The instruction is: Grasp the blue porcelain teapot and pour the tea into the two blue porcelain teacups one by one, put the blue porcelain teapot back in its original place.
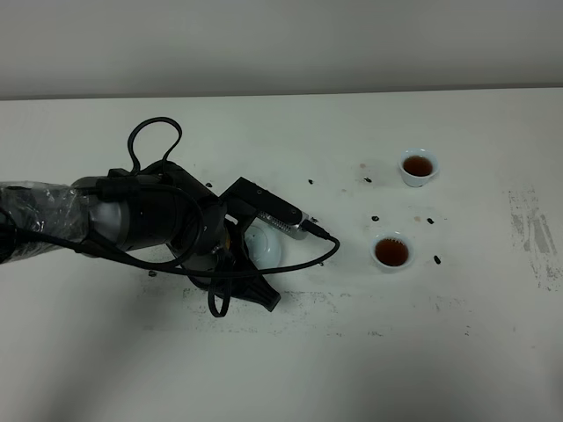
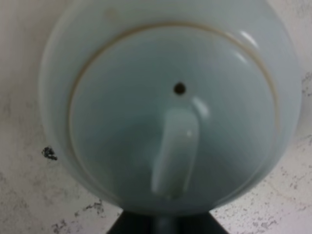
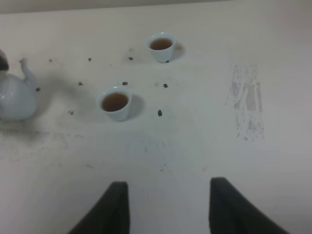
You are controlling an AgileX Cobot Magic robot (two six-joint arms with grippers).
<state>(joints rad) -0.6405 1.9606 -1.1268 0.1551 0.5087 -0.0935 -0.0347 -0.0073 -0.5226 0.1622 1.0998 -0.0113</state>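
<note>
The blue porcelain teapot [image 2: 170,112] fills the left wrist view from above, with its lid, vent hole and lid knob showing. In the high view only a pale sliver of the teapot [image 1: 266,248] shows under my left arm [image 1: 149,220]. My left gripper [image 2: 165,225] is shut at the pot's handle side, and the handle itself is hidden. The teapot [image 3: 15,95] rests on the table with its spout up. Both blue porcelain teacups [image 1: 418,165] [image 1: 391,252] hold brown tea to the right of the pot. My right gripper [image 3: 168,207] hangs open over bare table, well short of the cups [image 3: 115,102] [image 3: 162,45].
Dark tea-leaf specks [image 1: 376,217] lie scattered around the cups and the pot. A scuffed grey patch [image 1: 532,233] marks the white table [image 1: 369,369] at the right. The table's far edge meets a plain wall [image 1: 281,44]. Black cables [image 1: 154,132] loop off the left arm.
</note>
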